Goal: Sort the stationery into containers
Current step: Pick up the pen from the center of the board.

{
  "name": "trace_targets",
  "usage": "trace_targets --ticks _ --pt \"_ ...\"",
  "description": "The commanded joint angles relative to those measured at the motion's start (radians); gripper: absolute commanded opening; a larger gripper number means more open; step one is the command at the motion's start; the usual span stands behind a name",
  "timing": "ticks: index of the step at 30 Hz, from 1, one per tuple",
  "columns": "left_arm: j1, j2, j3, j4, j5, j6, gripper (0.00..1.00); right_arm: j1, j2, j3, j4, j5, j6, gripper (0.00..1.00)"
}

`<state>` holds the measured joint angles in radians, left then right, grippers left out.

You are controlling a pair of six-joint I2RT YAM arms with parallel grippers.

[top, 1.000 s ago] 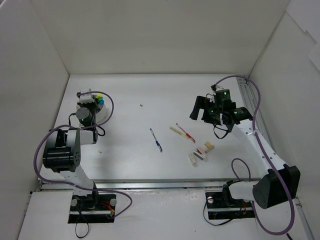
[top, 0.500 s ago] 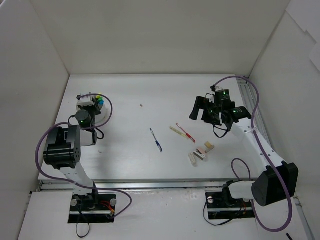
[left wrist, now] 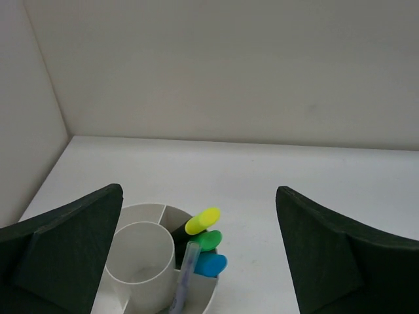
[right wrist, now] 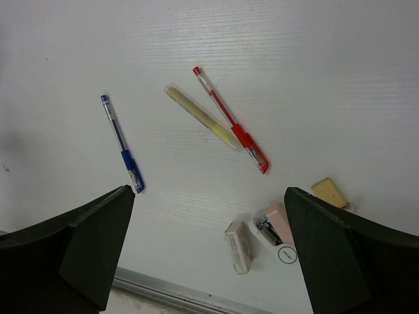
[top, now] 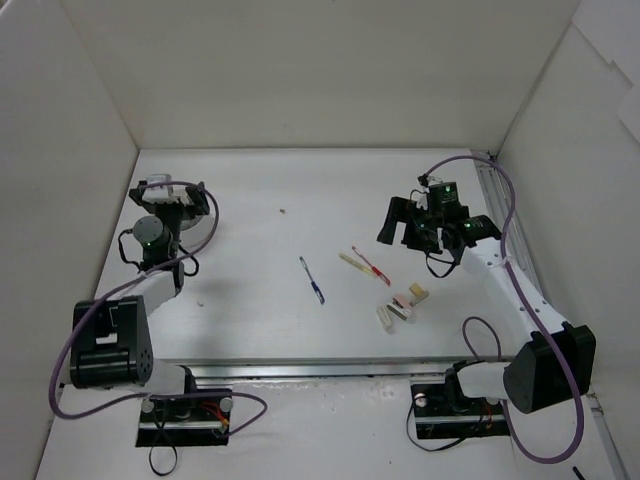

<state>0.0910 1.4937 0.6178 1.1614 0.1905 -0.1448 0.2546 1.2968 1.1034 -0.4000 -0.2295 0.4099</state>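
Left gripper [left wrist: 198,193]: jaws spread wide, nothing in them. The white tub [left wrist: 145,209] sits right below, around 7 o'clock in the wrist view. The yellow highlighter [left wrist: 203,220], green highlighter [left wrist: 210,239] and blue highlighter [left wrist: 211,263] stand bunched on the 3 o'clock side of its middle cup, with a thin pen [left wrist: 182,281] just beside them.

Versus a second ago, the left arm has risen a little, and it now covers the highlighter tips the top camera could see before.

Right gripper [right wrist: 206,191] has barely budged, jaws released and empty over the table [right wrist: 327,65]. The loose stuff hasn't moved. The blue pen [right wrist: 121,144], beige stick [right wrist: 200,118] and red pen [right wrist: 230,129] lie below the jaws. The tan eraser [right wrist: 329,192], pink stapler [right wrist: 279,218] and white eraser [right wrist: 239,246] cluster toward 5 o'clock.
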Motion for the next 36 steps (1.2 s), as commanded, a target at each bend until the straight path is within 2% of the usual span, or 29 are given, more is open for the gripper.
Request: trace_targets --ticks 1,2,4,5,6,8,9,12,18,23,28,36 --pt "0.006 -0.163 0.114 -0.246 0.090 -0.027 0.99 0.000 -0.025 -0.013 0.044 -0.004 -0.058 0.98" --pt "0.006 -0.188 0.223 -0.511 0.099 -0.042 0.99 -0.003 -0.021 -0.026 0.043 0.007 -0.078 0.98" --pt "0.006 -0.207 0.377 -0.818 0.121 -0.074 0.99 0.002 -0.014 -0.042 0.052 0.006 -0.100 0.98" --pt "0.006 -0.207 0.522 -1.073 0.121 -0.084 0.99 0.008 -0.014 -0.065 0.061 0.009 -0.123 0.98" --pt "0.006 -0.198 0.581 -1.154 0.112 -0.096 0.99 0.015 -0.019 -0.082 0.079 0.018 -0.144 0.98" --pt "0.006 -0.219 0.635 -1.308 0.099 -0.153 0.99 0.087 -0.050 -0.156 0.173 0.135 -0.228 0.98" --pt "0.006 -0.264 0.623 -1.319 0.096 -0.168 0.99 0.131 -0.057 -0.183 0.235 0.203 -0.252 0.98" --pt "-0.003 -0.393 0.522 -1.299 0.092 -0.194 0.99 0.161 -0.038 -0.217 0.289 0.249 -0.296 0.98" --pt "-0.031 -0.639 0.350 -1.310 0.113 -0.289 0.99 0.242 0.093 -0.175 0.359 0.167 -0.315 0.98" --pt "-0.031 -0.722 0.307 -1.379 0.151 -0.291 0.99 0.287 0.226 -0.122 0.360 0.127 -0.384 0.98" --pt "-0.031 -0.768 0.280 -1.376 0.256 -0.271 0.99 0.304 0.343 -0.080 0.359 0.073 -0.395 0.98" --pt "-0.031 -0.840 0.234 -1.356 0.297 -0.249 0.99 0.307 0.427 -0.036 0.356 0.099 -0.387 0.98"
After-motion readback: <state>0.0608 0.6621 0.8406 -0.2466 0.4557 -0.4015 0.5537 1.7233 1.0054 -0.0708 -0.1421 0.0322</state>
